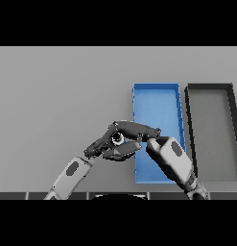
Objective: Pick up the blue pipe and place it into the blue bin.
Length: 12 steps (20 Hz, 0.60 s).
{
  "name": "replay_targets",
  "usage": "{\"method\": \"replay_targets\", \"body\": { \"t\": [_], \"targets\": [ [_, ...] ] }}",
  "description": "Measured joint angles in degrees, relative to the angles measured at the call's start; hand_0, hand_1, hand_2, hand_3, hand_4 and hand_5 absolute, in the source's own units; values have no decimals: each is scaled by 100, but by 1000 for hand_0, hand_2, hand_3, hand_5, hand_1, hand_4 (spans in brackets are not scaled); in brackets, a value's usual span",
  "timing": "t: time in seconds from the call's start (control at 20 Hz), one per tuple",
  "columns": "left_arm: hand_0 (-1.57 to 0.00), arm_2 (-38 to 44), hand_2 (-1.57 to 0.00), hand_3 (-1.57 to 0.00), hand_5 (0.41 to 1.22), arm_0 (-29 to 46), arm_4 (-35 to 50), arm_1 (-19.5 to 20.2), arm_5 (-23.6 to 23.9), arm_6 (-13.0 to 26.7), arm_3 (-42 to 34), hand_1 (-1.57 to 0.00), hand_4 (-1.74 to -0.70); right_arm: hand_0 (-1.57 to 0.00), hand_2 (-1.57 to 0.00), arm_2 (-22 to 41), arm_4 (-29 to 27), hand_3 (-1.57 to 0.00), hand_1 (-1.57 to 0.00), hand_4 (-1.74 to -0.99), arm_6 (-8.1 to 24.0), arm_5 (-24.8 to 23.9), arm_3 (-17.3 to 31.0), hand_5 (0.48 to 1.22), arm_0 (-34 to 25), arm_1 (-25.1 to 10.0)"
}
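Note:
My right hand (pixel 133 131) reaches left from the blue bin's (pixel 156 98) near-left edge, its arm lying across the bin's near end. Its fingers are curled round a small pale ring (pixel 118 138), which looks like the end of the blue pipe. The rest of the pipe is hidden by the fingers. My left hand (pixel 101 147) sits just below and to the left, almost touching the right hand, with its fingers relaxed under the ring. The bin is a long open blue tray, and I see nothing inside it.
A dark grey bin (pixel 211 132) of the same shape stands right of the blue one. The grey table (pixel 57 96) stretches to the left and far side.

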Motion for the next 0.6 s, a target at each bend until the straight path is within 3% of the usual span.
{"method": "replay_targets", "body": {
  "t": [0.15,0.25,0.4,0.5,0.6],
  "targets": [
    [-9,-76,-8,-8,515,81,-16,-26,31,26,-152,-8,-922,-1571,-1571,-215,-1086,-1571,-1571,-1490,535,-449,-73,1221,-285,-88],
    [-5,-37,-5,-5,500,40,-1,13,37,165,-189,-5,-925,-1571,-1571,-408,-1466,-1571,-1571,-1492,727,-923,-227,1221,-787,-210],
    [-2,-68,-2,-2,491,120,29,59,-28,69,-237,-2,-927,-1571,-1571,-770,-1797,-1571,-1571,-1495,657,-1089,-78,1221,-1627,-447],
    [-1,-43,-1,-1,487,103,37,72,-17,96,-246,-1,-920,-1571,-1571,-1026,-1959,-1571,-1571,-1495,557,-1125,271,1221,-2144,-556],
    [0,-45,0,0,486,87,-36,102,0,87,-205,0,-912,-1571,-1571,-1373,-1791,-1571,-1571,-1496,437,-1480,718,1221,-2648,-779]
  ]
}}
